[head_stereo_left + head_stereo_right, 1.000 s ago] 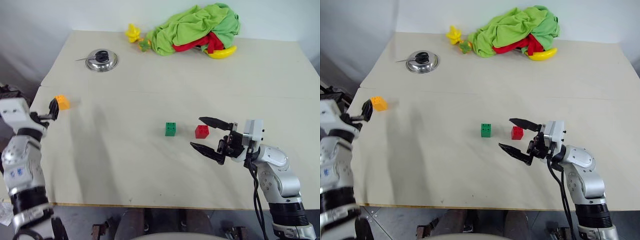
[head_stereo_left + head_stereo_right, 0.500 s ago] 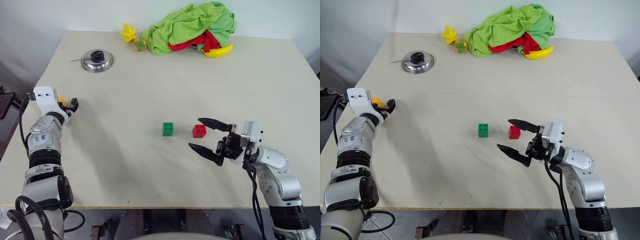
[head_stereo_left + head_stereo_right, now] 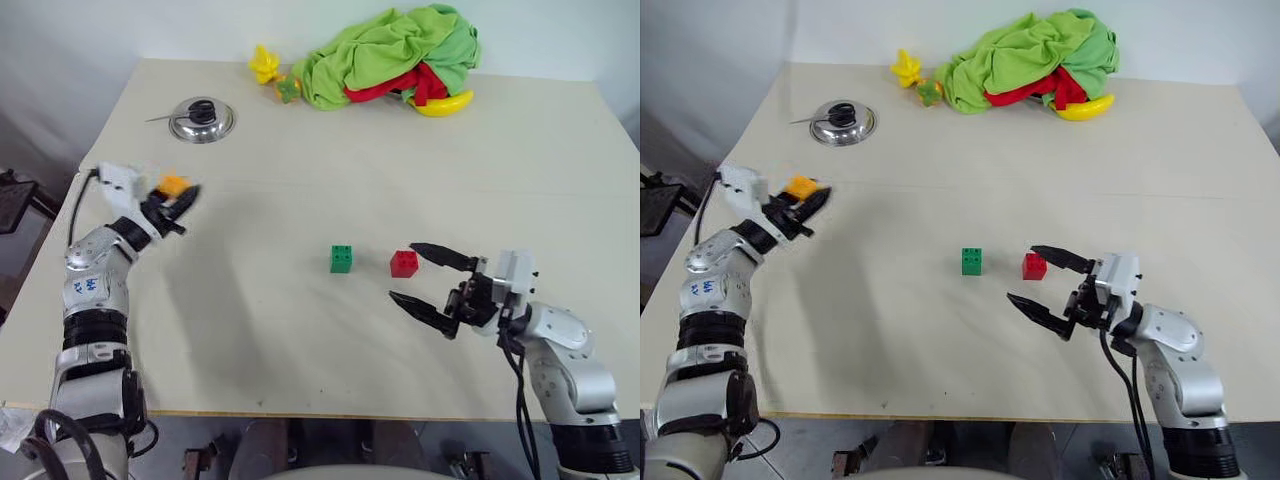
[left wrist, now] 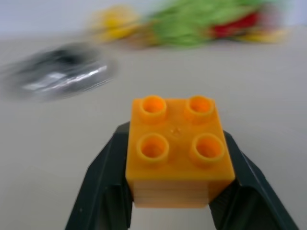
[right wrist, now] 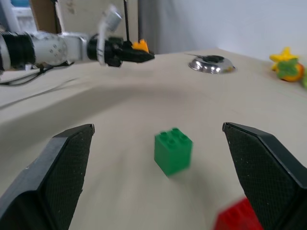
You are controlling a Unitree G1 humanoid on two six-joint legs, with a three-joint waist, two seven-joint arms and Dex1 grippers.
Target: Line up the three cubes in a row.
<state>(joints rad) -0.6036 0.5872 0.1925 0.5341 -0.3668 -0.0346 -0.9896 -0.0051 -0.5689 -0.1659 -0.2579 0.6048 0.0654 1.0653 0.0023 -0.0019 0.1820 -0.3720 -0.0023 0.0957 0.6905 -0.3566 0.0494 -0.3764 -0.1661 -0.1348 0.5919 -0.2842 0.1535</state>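
Between left jaws now, orange cube [image 4: 178,151], lifted.

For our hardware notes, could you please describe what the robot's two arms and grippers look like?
Both arms are built of silver-grey rounded segments with black joints and a white wrist block. The left arm bears small blue markings; black cables run along both. The left gripper and right gripper each have two tapered black fingers.

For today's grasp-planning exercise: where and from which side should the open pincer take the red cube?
Grip the red cube across two opposite flat side faces, below the studs. Probably come in low from its right, where the open right pincer already faces it; the green cube stands apart on the left.
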